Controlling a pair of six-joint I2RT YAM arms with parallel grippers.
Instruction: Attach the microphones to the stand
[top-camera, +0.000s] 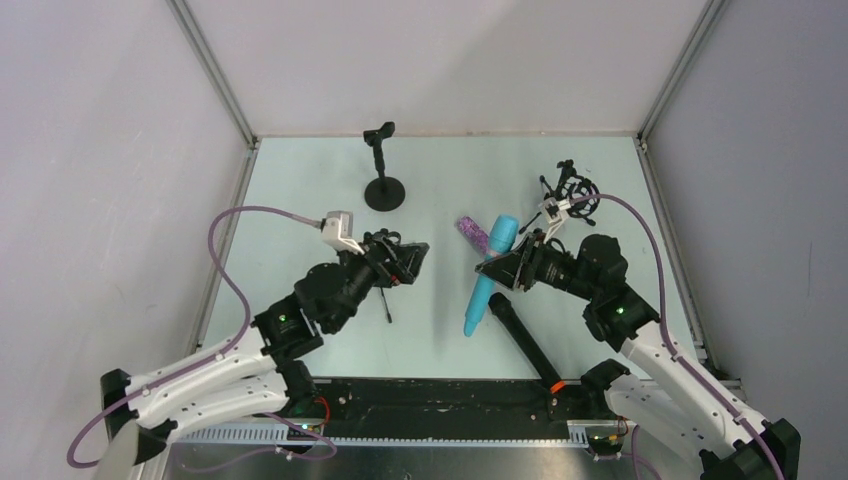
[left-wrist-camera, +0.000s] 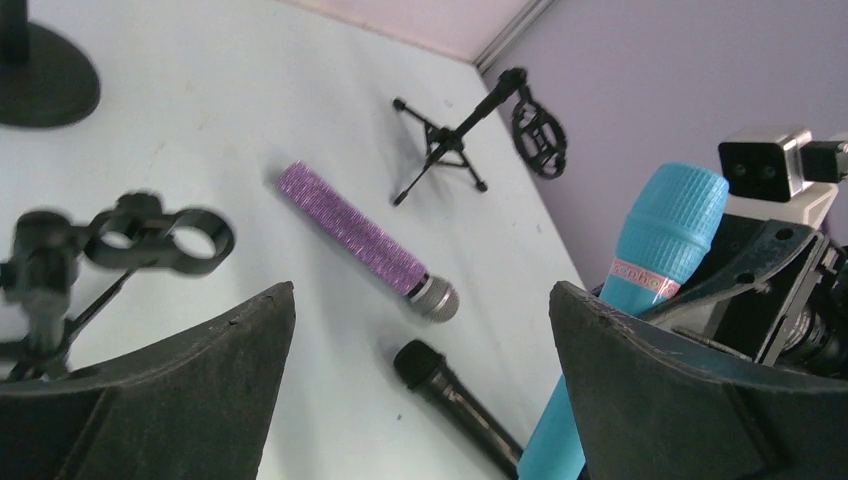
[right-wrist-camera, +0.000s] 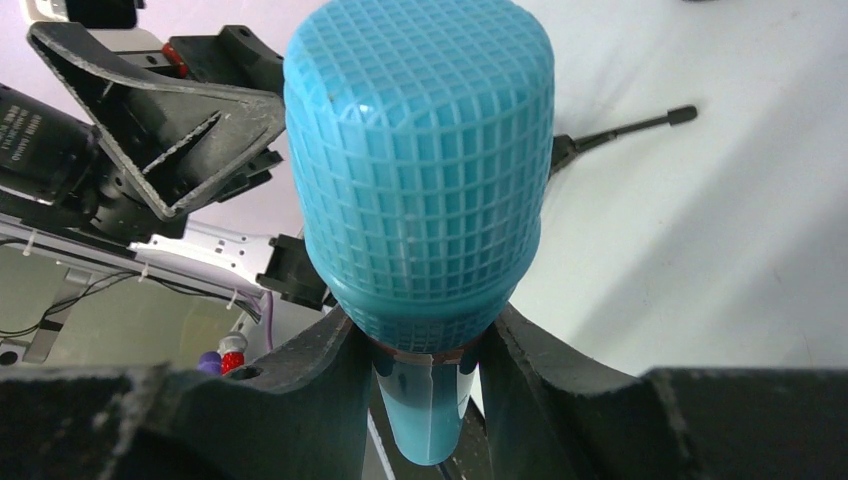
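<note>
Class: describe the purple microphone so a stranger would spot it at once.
On the pale table, find the right gripper holding the light blue microphone. Flat beside that microphone's head lies the purple microphone. Unlike its neighbours, it glitters and has a silver grille.

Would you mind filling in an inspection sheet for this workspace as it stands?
Surface: pale green table, no spills seen.
Job's things: light blue microphone gripped just below its head; purple microphone and black microphone lying flat; round-base stand upright, clip empty; tripod stand at far right; small clip stand, blurred, beside the left hand.
Clutter: nothing seen.
Hands: left hand open, holding nothing; right hand shut on the light blue microphone.
Cables: purple cables loop from both wrists, clear of the microphones.
Surroundings: plain walls, metal frame posts.
</note>
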